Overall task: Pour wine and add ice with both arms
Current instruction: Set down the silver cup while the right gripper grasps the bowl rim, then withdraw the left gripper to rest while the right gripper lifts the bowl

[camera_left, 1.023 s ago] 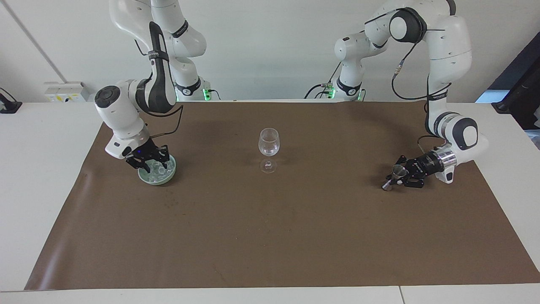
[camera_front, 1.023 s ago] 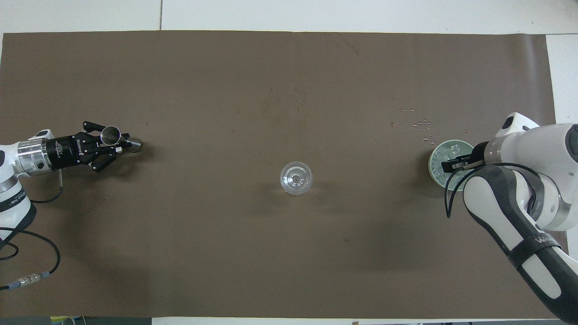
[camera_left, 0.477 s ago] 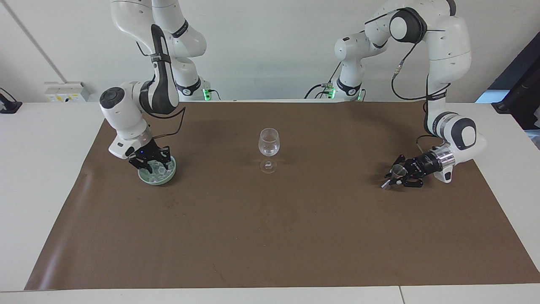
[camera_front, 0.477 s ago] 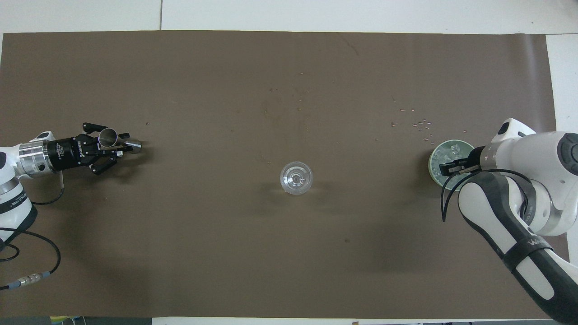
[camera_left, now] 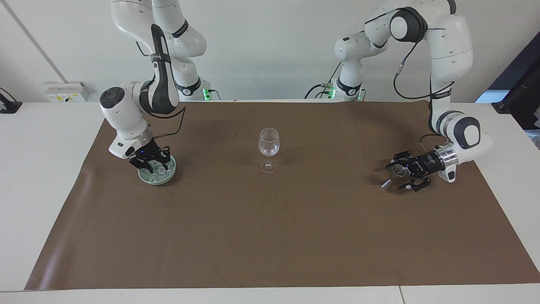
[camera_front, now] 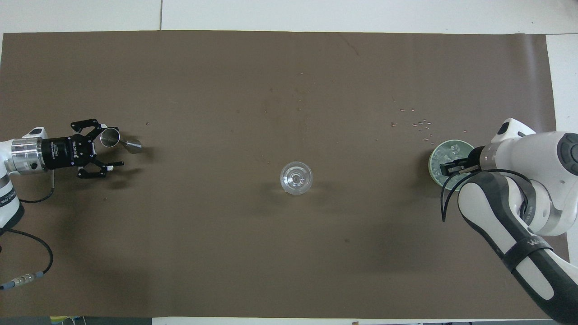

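A clear wine glass (camera_left: 268, 145) (camera_front: 295, 178) stands upright mid-mat. No wine shows in either view. Toward the left arm's end a small metal jigger (camera_left: 393, 175) (camera_front: 118, 140) stands on the mat. My left gripper (camera_left: 395, 173) (camera_front: 113, 146) is open around it, low over the mat, and its fingers stand apart from the jigger. Toward the right arm's end, ice (camera_left: 163, 170) (camera_front: 448, 150) lies heaped in a pale green dish (camera_left: 158, 182) (camera_front: 431, 164). My right gripper (camera_left: 150, 163) (camera_front: 453, 167) reaches down into that dish among the cubes.
A brown mat (camera_left: 270, 236) covers most of the white table. Small specks (camera_front: 420, 124) lie scattered on the mat just farther from the robots than the dish. A white socket box (camera_left: 67, 90) sits on the table's edge by the right arm.
My left gripper has opened, let go of the jigger and drawn back a little. The right arm stayed at about the same height, and its gripper stays in the ice dish.
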